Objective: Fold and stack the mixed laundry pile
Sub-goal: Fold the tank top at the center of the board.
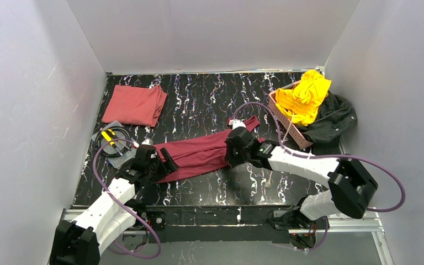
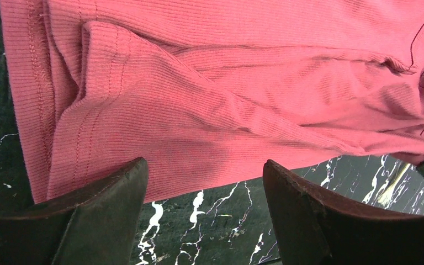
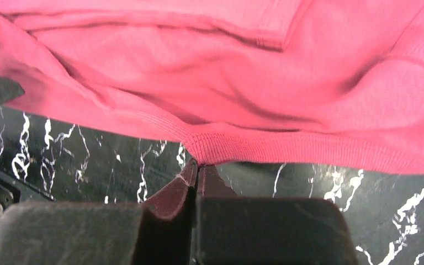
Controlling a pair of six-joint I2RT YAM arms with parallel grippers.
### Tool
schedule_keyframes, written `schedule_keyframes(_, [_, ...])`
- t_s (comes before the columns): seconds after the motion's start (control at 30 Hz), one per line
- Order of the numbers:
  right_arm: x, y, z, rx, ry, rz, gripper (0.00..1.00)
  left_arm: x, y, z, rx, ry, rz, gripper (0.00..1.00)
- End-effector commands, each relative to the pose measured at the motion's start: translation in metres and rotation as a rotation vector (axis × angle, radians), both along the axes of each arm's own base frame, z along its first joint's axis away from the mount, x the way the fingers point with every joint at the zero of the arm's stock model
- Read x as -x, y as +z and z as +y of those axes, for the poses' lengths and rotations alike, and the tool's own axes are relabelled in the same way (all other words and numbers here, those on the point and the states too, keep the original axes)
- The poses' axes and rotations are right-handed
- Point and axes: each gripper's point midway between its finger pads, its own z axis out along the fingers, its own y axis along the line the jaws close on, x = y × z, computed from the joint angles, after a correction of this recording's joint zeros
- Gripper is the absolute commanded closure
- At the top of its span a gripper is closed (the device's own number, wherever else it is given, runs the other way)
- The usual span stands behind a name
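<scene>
A dark maroon garment (image 1: 199, 152) lies stretched in a long band across the middle of the table. My right gripper (image 1: 233, 150) is at its right part, shut on the ribbed hem (image 3: 237, 144); in the right wrist view the right gripper (image 3: 197, 164) pinches that edge at its tips. My left gripper (image 1: 163, 160) is at the garment's left end, open. In the left wrist view the left gripper (image 2: 204, 165) straddles the cloth's (image 2: 226, 94) near edge without touching it. A folded salmon-red garment (image 1: 134, 105) lies at the back left. A yellow garment (image 1: 306, 96) and a charcoal one (image 1: 334, 118) are piled at the back right.
A pink lattice basket (image 1: 287, 124) stands tilted under the yellow garment, with a thin cream cord (image 1: 269, 179) trailing from it toward the front. A grey tray of cables and yellow-handled tools (image 1: 110, 144) sits at the left edge. White walls enclose three sides.
</scene>
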Motion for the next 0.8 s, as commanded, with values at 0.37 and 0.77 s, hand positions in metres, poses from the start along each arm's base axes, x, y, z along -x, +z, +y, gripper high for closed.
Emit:
schedule_keyframes(0.37, [-0.065, -0.01, -0.002, 0.14, -0.049, 0.017, 0.99, 0.019, -0.013, 0.029, -0.136, 0.054, 0.079, 0.25])
schedule_keyframes(0.77, [-0.091, -0.007, 0.022, 0.096, 0.021, 0.04, 0.84, 0.017, -0.008, 0.028, -0.149, 0.022, 0.081, 0.25])
